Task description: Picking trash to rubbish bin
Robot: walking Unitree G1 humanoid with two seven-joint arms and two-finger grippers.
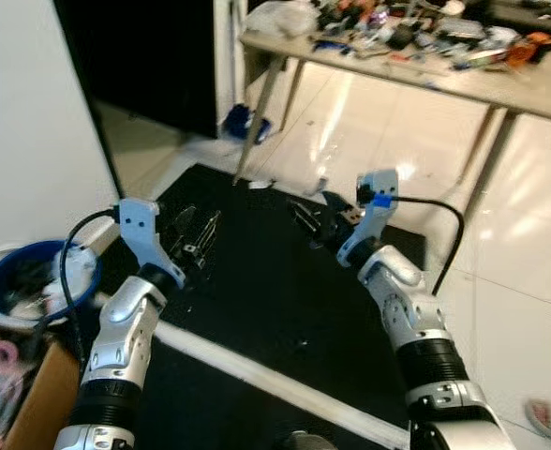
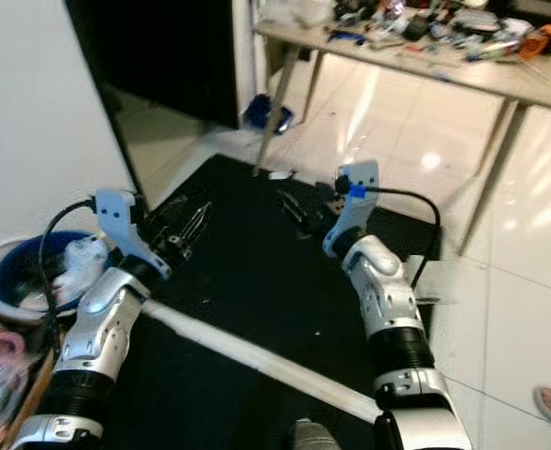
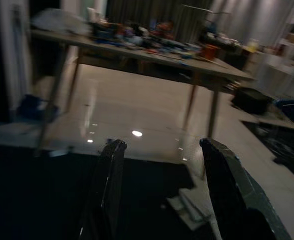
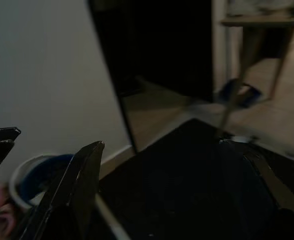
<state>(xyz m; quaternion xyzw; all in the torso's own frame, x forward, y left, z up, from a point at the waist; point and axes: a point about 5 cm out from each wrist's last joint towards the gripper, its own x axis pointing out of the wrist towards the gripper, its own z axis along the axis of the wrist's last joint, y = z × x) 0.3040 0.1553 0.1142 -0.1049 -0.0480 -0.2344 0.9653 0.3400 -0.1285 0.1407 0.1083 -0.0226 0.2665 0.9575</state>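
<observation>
Evidently between pickups, both grippers, left and right, hover empty with fingers spread above the black mat, the blue bin waiting beside its left edge.

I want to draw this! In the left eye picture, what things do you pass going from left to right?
Blue bin → left gripper → right gripper → table leg
</observation>
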